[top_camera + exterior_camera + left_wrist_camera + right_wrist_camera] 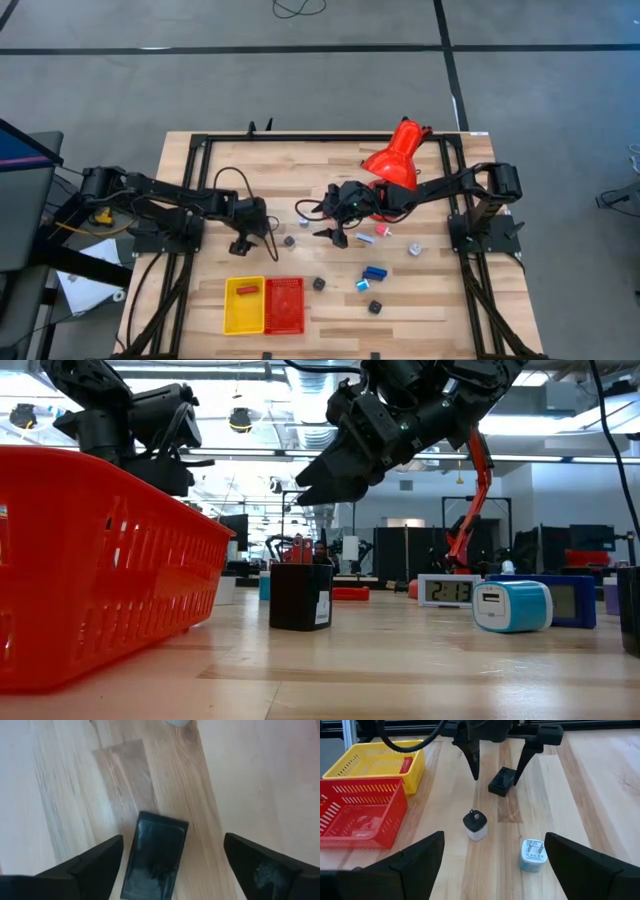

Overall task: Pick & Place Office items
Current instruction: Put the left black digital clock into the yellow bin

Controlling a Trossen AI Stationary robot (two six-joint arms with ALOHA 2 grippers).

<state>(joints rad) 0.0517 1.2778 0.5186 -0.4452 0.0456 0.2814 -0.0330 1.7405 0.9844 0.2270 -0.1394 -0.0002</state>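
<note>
Two wide-open fingers of the left gripper (496,761) straddle the flat black block (156,854) lying on the table (300,170), its long axis running roughly 12-to-6 between them, right gripper (335,232) farther off, also spread wide.

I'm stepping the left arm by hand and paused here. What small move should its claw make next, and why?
Probably lower straight down, then close. The left claw is open with the flat black block lying on the table between its fingers, not yet gripped; the right claw hangs open farther off.
</note>
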